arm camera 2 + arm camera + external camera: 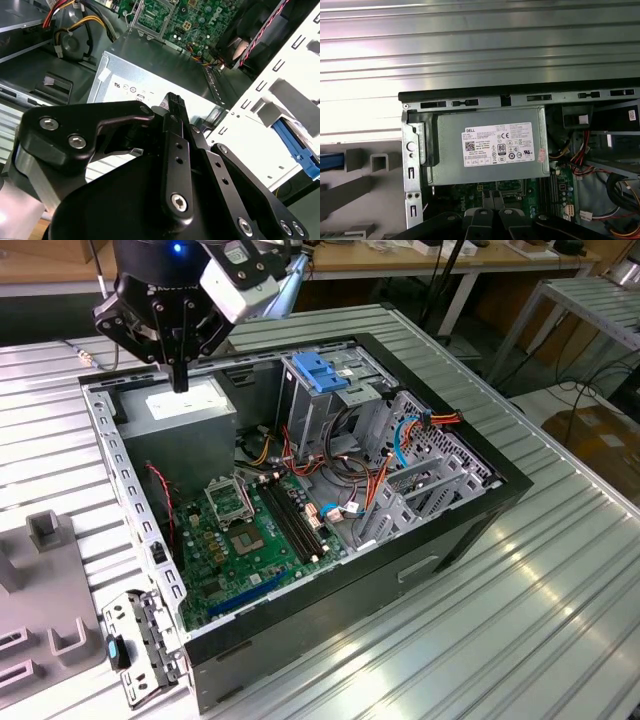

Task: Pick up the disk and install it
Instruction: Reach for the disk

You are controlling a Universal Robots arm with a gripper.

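**Inspector:** Condition and position of the disk?

**Assistant:** The disk (296,147) lies outside the computer case (300,625), beyond its perforated side wall (265,100). In the second wrist view it shows a blue side rail and a sliver of silver metal. In the first wrist view a blue strip of it (331,161) sits beside the grey fixture blocks (375,162). Its label face is hidden.

**Inspector:** Case contents?

**Assistant:** The case is open. It holds a grey power supply (185,420), a green motherboard (235,540), a metal drive cage (335,405) with a blue latch (318,370), and orange and red cables (375,480).

**Inspector:** Markings?

**Assistant:** There is a white sticker (497,145) with dense black print on the power supply.

**Inspector:** Gripper?

**Assistant:** The gripper (180,383) hangs just above the power supply. Its fingers are closed together and hold nothing, and it is well apart from the disk.
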